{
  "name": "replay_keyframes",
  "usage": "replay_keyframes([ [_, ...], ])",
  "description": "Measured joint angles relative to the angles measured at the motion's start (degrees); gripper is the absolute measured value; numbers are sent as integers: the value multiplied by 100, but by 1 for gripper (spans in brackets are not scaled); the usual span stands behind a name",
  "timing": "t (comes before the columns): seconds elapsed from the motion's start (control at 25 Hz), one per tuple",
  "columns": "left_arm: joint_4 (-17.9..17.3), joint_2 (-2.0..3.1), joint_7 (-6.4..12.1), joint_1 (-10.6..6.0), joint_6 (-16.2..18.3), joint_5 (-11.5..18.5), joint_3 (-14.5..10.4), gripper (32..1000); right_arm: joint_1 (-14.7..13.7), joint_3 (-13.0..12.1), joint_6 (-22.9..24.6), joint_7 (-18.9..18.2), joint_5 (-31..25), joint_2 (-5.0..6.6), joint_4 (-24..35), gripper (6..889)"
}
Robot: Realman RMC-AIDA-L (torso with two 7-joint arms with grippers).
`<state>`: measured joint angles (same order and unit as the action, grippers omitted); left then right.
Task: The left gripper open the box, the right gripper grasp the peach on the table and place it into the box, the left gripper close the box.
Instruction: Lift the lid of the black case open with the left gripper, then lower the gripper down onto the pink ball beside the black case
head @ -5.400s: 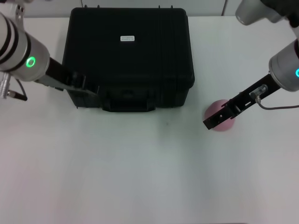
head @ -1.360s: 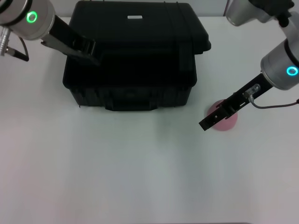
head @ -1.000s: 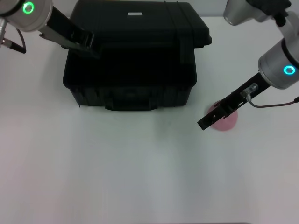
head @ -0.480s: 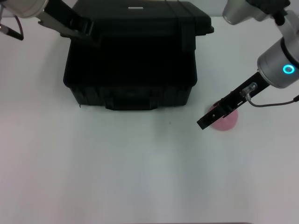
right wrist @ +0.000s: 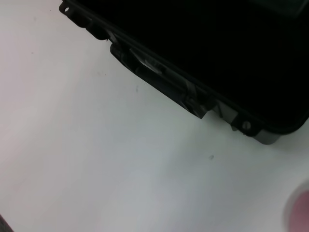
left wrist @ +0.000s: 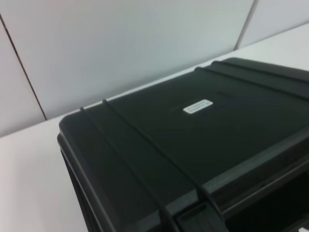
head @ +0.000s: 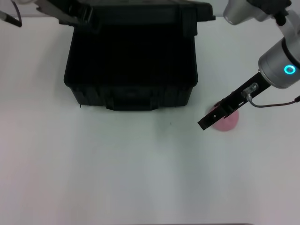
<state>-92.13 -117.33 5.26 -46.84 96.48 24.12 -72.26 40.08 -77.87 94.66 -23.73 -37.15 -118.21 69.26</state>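
Since the earlier shots the lid of the box [head: 131,61] has swung up and back, and my left gripper [head: 77,11] has travelled with it to the box's far left corner. It's pressed against the lid edge there; I can't tell if its fingers are apart or together. Inside of the box reads as 1 dark cavity now.

The peach [head: 225,121] sits on the table [head: 140,173] just off the box's front right corner, not lifted. My right gripper [head: 206,123] hangs right over it, tip on the box-facing side; fingers apart or pinched, can't tell either.

To do this step well, I reckon: keep pushing the lid back until it rests past vertical, so it won't drop when I let go. Only then move the right arm w/ the peach, approaching over the box's right wall, well clear of the lid.
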Motion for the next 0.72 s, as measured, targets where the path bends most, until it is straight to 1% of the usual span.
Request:
replay_keyframes([
  [0.12, 2, 0, 23, -48, 0, -15, 57, 406, 0, 0, 0, 0, 0, 5, -1, 790],
  [0.36, 15, -2, 31, -99, 0, -133, 65, 406, 0, 0, -5, 0, 5, 8, -8, 788],
  [0.6, 20, -16, 36, -106, 0, -128, 65, 406, 0, 0, -63, 0, 10, 9, -78, 787],
  [0.72, 21, -17, 37, -106, 0, -115, 61, 406, 1, 36, -186, -1, 156, 36, -190, 786],
])
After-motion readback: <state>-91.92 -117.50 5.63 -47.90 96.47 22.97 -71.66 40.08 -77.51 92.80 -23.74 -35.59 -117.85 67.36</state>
